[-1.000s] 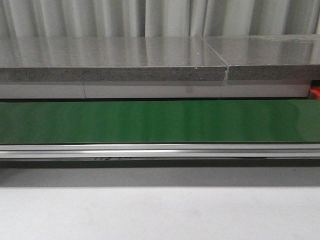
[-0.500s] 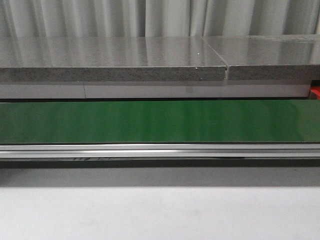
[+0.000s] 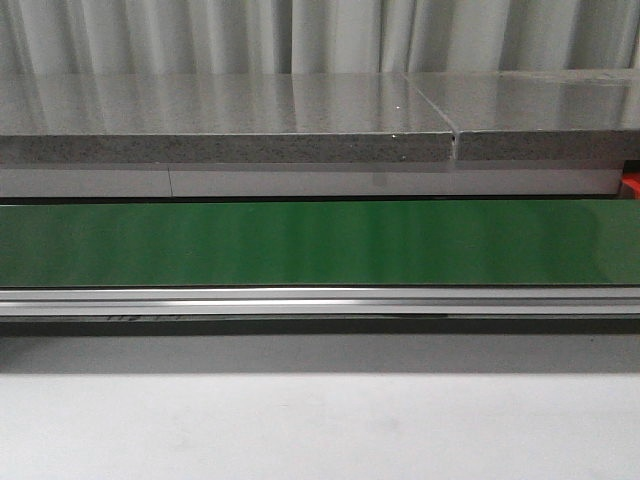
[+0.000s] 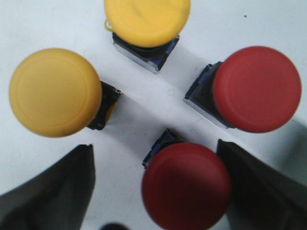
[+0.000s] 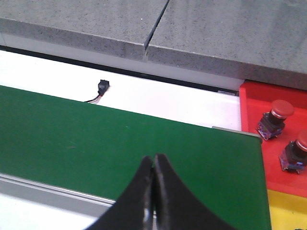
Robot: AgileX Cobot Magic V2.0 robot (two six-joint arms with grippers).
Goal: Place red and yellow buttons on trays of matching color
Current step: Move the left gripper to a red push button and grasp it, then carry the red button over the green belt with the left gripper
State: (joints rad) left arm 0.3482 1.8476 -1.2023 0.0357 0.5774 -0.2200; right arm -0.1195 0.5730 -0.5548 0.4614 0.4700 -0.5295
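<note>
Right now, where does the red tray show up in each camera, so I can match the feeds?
Front view: only a sliver of the red tray at the right edge, just beyond the green conveyor belt.
Left wrist view: not in it; only red and yellow buttons on a white surface.
Right wrist view: the red tray sits past the belt's end, holding two red buttons.
Shared landmark: the green belt, seen in the front and right wrist views.
</note>
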